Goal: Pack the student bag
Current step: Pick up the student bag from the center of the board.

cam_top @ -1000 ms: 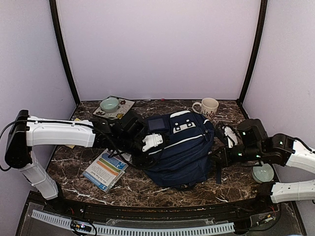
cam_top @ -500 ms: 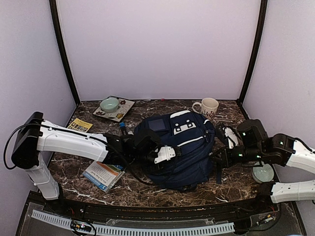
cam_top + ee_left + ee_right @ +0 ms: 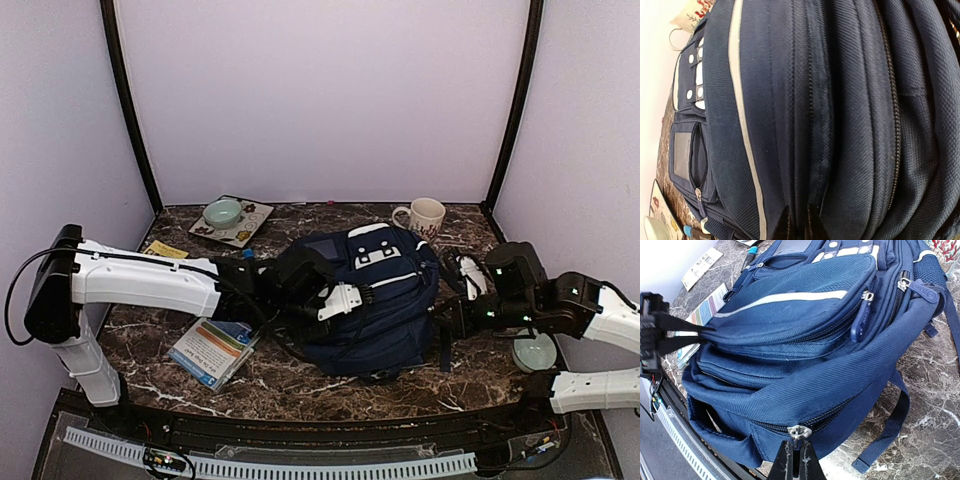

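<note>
The student bag (image 3: 385, 300), a navy-blue backpack with a white stripe and dotted white patches, lies in the middle of the table. My left gripper (image 3: 355, 297) presses into its left side. Its jaws are shut on a fold of the bag's fabric (image 3: 799, 200), which also shows in the right wrist view (image 3: 702, 332). My right gripper (image 3: 440, 312) is at the bag's right side, shut on the metal zipper pull (image 3: 799, 432) of the main compartment. That zipper looks shut on one side of the pull. The bag's inside is hidden.
A booklet (image 3: 212, 347) lies at the front left, and a yellow card (image 3: 165, 249) behind it. A tray (image 3: 252, 222) with a green bowl (image 3: 222, 212) sits at the back left. A white mug (image 3: 424, 216) stands at the back right. A pale bowl (image 3: 532, 352) rests under the right arm.
My left arm has swung right along the bag's left side and its jaws have closed on the fabric. The right gripper has stayed shut on the zipper pull.
</note>
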